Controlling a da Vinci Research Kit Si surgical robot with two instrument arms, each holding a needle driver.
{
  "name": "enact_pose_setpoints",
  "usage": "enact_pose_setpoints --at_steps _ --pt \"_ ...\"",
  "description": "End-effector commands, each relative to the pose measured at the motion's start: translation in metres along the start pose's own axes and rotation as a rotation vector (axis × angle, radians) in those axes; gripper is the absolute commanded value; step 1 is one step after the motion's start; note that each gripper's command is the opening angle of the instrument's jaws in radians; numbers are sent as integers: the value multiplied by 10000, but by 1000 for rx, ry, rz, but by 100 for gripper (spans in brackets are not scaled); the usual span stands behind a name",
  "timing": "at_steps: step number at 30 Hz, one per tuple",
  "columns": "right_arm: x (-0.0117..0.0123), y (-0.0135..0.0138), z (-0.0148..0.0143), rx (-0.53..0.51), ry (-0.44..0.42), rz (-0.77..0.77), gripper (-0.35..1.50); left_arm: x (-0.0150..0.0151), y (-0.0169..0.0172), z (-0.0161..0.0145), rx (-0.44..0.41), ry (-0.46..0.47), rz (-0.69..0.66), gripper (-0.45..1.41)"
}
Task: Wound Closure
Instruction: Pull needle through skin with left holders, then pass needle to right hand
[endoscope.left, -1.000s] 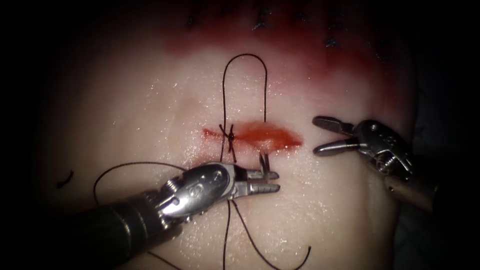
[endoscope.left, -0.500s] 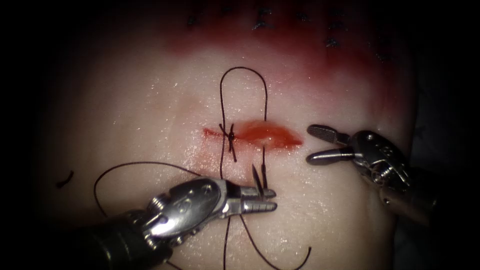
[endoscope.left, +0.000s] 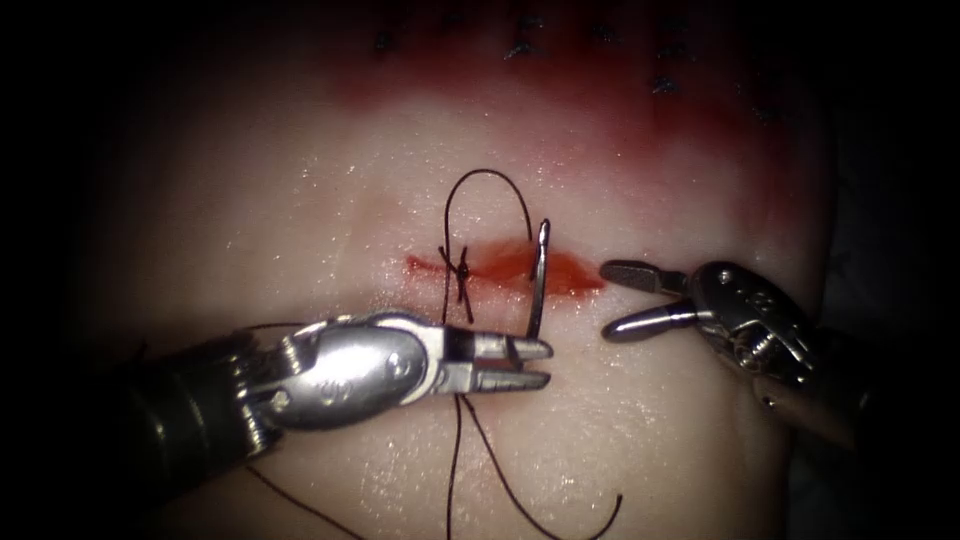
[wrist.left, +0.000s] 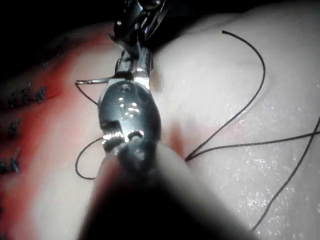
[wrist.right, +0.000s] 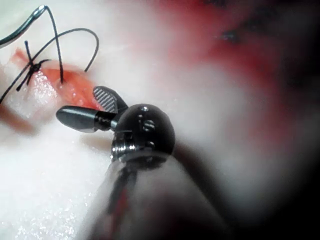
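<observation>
While the left tool (endoscope.left: 530, 363) grips the needle (endoscope.left: 538, 285) near its tip at frame centre, clear of the tissue (endoscope.left: 300, 230), the right tool (endoscope.left: 612, 298) stands wide open, holding nothing.

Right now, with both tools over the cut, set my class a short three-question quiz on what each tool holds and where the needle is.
1. True or false: the right tool grips the needle.
2. Which tool holds the needle? A. left tool B. right tool C. neither
3. Fill in: the finished knot lies toward the ___ end of the cut in the endoscope view.

Key
1. False: its jaws are open and hold nothing.
2. A: it holds the needle near one end; the needle stands out of the tissue, trailing thread.
3. left
</observation>
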Motion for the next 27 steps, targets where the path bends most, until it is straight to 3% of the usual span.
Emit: enact_pose_setpoints --at_steps 1,4,9,14,19,27 --pt "-1 -1 7 3 13 35 79 -2 -5 6 10 -18 19 -35" --pt "4 -5 7 2 24 65 73 -1 -11 4 49 -40 61 -28" --pt "13 -15 6 4 24 79 93 5 -23 -2 130 -48 101 -16" --pt "22 -23 6 7 26 92 95 17 -32 -6 187 -54 153 -9" --pt "37 -24 8 -26 59 319 73 27 -33 -8 218 -73 188 -14" --pt "54 -28 10 -48 115 568 86 6 -12 0 232 -124 303 -21"
